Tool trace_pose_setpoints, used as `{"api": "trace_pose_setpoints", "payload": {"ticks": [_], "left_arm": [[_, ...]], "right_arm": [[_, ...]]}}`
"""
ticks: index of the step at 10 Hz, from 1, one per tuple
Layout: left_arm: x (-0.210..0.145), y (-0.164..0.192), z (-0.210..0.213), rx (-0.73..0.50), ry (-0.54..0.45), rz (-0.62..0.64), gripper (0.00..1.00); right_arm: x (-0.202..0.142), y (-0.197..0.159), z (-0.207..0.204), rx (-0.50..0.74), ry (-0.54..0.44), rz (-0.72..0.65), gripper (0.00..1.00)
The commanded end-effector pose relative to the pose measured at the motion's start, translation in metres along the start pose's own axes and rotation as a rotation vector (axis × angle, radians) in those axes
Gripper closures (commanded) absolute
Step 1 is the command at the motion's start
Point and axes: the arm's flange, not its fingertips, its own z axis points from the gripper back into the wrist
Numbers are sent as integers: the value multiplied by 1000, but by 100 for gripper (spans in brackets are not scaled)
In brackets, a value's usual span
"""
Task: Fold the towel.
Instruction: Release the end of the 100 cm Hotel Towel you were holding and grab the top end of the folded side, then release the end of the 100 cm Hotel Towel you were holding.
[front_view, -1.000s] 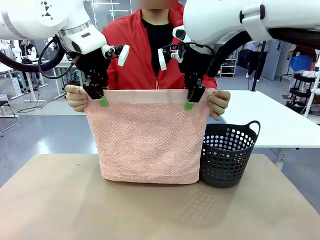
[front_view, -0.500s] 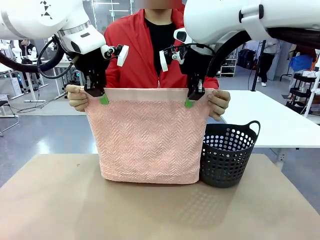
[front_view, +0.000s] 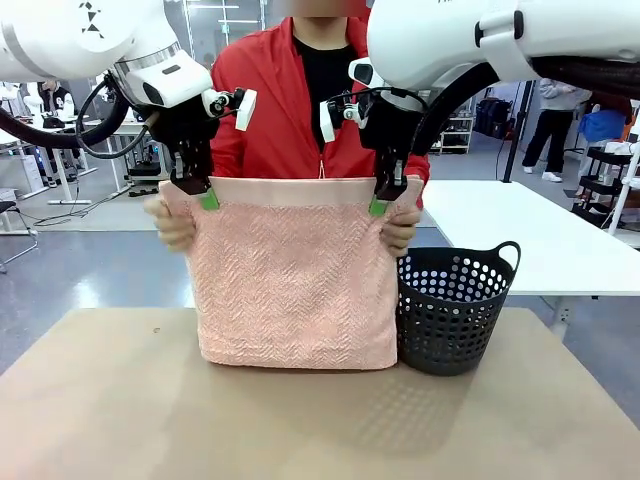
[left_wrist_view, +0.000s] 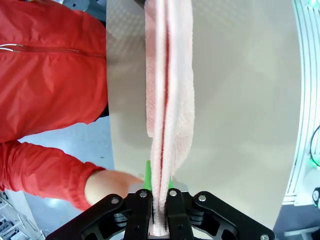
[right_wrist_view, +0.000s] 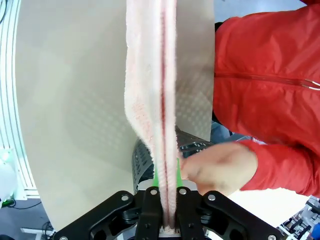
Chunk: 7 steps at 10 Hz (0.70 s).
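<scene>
The salmon-pink towel (front_view: 295, 280) hangs upright over the table, its bottom edge resting on the tabletop. My left gripper (front_view: 198, 195) is shut on the towel's top left corner, and my right gripper (front_view: 385, 200) is shut on the top right corner. In the left wrist view the towel (left_wrist_view: 167, 100) runs edge-on up from between my green pads (left_wrist_view: 148, 181). The right wrist view shows the same edge-on towel (right_wrist_view: 155, 90) pinched in my right gripper (right_wrist_view: 166, 200). The person's hands (front_view: 175, 225) sit behind the towel's upper sides, just below my grippers.
A black perforated basket (front_view: 455, 310) stands on the brown table (front_view: 320, 420) right beside the towel's lower right edge. The person in a red jacket (front_view: 270, 110) stands at the far side. A white table (front_view: 540, 240) lies behind at right.
My right gripper has shut on the towel's top right corner. The person's hands let go of the top corners and slid down behind the towel's sides.
</scene>
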Motion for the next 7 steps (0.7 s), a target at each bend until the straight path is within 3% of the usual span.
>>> {"api": "trace_pose_setpoints", "payload": {"ticks": [1,7], "left_arm": [[-2,1,2,4,4,-5,100],[-2,1,2,4,4,-5,100]], "right_arm": [[-1,2,4,0,1,24,100],[-1,2,4,0,1,24,100]]}}
